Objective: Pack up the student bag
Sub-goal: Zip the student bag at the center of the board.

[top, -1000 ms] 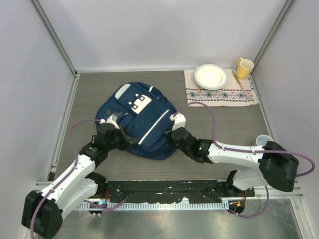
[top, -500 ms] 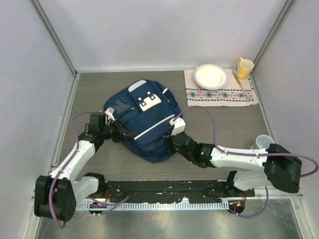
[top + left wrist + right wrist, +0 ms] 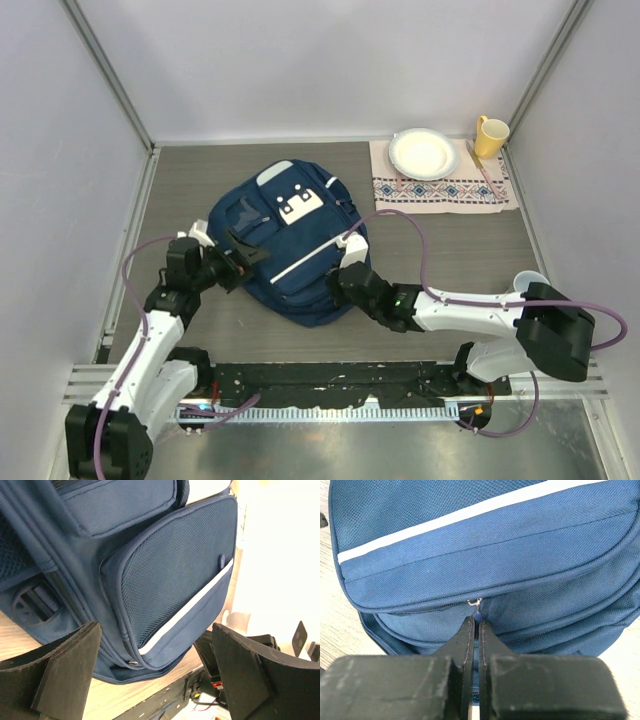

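Right now we see the right gripper (image 3: 476, 625) with its two fingers pressed together on the small zipper pull (image 3: 477, 611), at the near edge of the student bag (image 3: 290, 250). Just beyond its tips runs the zip seam, and further on a single pale stripe (image 3: 445, 522) crosses the navy fabric. The bag lies flat on the table (image 3: 450, 250), between the two grippers.

Across the bag from it, the left gripper (image 3: 156, 630) has its fingers spread wide with nothing between them. A mesh pocket (image 3: 170, 580) lies ahead of its tips; we cannot tell whether it touches the fabric.

On the bag's far part we count one white patch (image 3: 299, 204) with dark slots; whether it bears writing is too small to tell.

Well beyond the right gripper, toward the far right corner, one embroidered cloth (image 3: 445, 188) carries one white plate (image 3: 424, 153), with one yellow mug (image 3: 490, 136) at its corner. One pale cup (image 3: 527, 283) stands to the right, by that arm's elbow.
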You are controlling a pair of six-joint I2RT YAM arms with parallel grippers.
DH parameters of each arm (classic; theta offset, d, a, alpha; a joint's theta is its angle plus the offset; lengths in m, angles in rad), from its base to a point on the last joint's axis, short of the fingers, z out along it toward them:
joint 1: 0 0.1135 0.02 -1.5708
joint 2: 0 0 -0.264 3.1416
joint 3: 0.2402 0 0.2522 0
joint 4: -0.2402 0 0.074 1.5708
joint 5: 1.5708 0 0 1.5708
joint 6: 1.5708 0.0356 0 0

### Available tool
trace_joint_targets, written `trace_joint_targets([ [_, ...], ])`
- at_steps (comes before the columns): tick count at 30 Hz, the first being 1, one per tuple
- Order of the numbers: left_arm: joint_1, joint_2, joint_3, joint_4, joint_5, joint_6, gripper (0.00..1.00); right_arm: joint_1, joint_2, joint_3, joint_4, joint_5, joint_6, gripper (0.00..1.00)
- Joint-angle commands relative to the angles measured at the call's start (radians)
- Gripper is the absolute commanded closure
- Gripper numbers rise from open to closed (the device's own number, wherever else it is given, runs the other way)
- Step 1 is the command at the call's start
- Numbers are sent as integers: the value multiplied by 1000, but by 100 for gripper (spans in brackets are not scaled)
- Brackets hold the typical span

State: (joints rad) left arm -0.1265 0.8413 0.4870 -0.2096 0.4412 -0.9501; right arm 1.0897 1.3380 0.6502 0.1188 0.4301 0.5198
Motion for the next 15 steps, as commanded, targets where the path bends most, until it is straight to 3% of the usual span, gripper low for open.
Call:
trace_joint_targets([
  [1,-36,-105,-70,22,-79,-174,5,-24,6,61,13,25,22,99],
  [8,-324,-264,-151,16,-364,-421,4,-36,15,83,4,22,6,99],
  [15,-433,-233,-182,79,-530,-585,6,-36,7,75,1,21,17,99],
])
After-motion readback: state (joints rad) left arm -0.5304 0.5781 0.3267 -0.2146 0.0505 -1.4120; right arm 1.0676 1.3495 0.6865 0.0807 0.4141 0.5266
